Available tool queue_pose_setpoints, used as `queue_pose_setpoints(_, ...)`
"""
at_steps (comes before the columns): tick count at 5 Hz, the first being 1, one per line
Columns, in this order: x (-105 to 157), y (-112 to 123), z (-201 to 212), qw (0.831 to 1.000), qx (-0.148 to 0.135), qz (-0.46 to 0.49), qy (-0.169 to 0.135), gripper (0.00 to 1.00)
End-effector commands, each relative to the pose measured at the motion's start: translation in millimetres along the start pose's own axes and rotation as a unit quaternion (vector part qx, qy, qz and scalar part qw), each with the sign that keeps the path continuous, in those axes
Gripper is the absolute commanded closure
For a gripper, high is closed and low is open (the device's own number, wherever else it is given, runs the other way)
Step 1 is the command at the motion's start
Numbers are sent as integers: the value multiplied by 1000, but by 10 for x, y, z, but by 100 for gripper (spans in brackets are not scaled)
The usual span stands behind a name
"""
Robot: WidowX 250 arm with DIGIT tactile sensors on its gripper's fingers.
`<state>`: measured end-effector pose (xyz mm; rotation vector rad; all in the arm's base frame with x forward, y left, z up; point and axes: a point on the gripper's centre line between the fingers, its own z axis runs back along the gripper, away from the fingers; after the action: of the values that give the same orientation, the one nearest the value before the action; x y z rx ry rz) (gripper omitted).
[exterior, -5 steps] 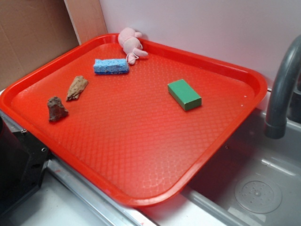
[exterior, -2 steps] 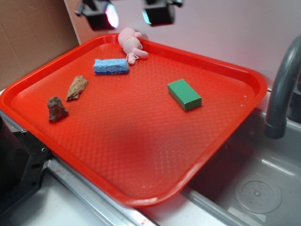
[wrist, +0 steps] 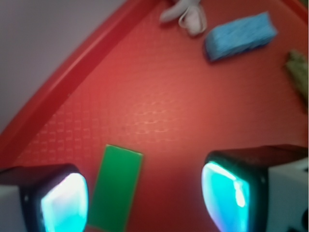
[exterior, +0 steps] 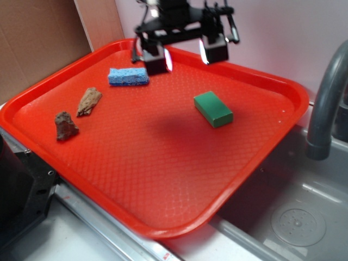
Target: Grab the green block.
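Observation:
The green block [exterior: 213,109] lies flat on the red tray [exterior: 163,179], right of the tray's middle. My gripper [exterior: 186,54] hangs open above the tray's far side, up and to the left of the block, nothing between its fingers. In the wrist view the green block [wrist: 116,186] lies below, close to the left fingertip [wrist: 63,203], and the gripper [wrist: 145,200] stands wide open, its pads glowing cyan.
A blue sponge [exterior: 128,76] lies at the tray's far left; it shows as the blue sponge [wrist: 240,35] in the wrist view. Two brown lumps [exterior: 89,100] [exterior: 65,125] sit at the left. A grey faucet [exterior: 326,103] and sink [exterior: 293,217] stand right. Cardboard [exterior: 38,38] is behind.
The gripper has come down from the top edge into view and moved right, toward the green block. It now hides the pink toy seen earlier. Objects on the tray have not moved.

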<state>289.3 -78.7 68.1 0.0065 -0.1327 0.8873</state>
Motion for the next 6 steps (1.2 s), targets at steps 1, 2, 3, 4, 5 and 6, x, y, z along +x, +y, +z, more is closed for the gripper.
queue_pose_setpoints(1, 11, -70, -239, 999, -23, 3, 44, 0)
queue_pose_setpoints(2, 49, -100, -372, 999, 8, -19, 34, 0)
queue_pose_setpoints(3, 74, -41, -429, 999, 16, -12, 47, 18)
queue_pose_setpoints(4, 191, -44, -311, 997, 22, -64, 40, 100)
queue_pose_setpoints(5, 373, 83, -50, 986, 17, -159, 39, 100)
queue_pose_setpoints(6, 411, 661, 495, 975, -4, -224, 8, 100)
